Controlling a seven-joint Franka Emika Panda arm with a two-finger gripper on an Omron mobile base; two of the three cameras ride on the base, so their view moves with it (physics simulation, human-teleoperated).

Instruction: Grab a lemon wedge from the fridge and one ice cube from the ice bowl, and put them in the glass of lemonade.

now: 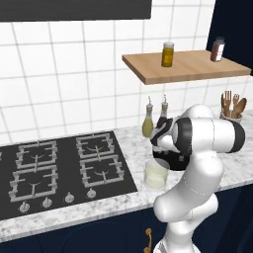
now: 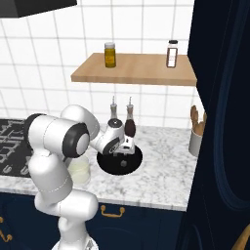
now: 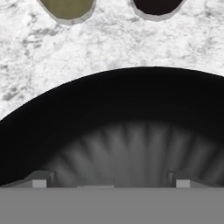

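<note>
The ice bowl (image 2: pixel 105 162) is a wide black dish on the marble counter, right of the glass of lemonade (image 2: pixel 79 170). My gripper (image 2: pixel 124 151) hangs low over the bowl's middle, pointing down into it. In the hand view its open fingertips (image 3: pixel 40 179) sit just above the ribbed dark inside of the ice bowl (image 3: pixel 131 100), with nothing between them. I cannot make out an ice cube there. From the left base view the glass of lemonade (image 1: pixel 156 173) stands to the left of my arm, which covers most of the ice bowl (image 1: pixel 164 159). The fridge and lemon wedge are out of view.
Two slim oil bottles (image 2: pixel 115 115) (image 2: pixel 130 123) stand just behind the bowl. A wooden shelf (image 1: pixel 185 66) with two jars hangs above. A utensil crock (image 2: pixel 196 140) is to the right, by a tall navy cabinet (image 2: pixel 222 122). The black stove (image 1: pixel 64 168) lies left.
</note>
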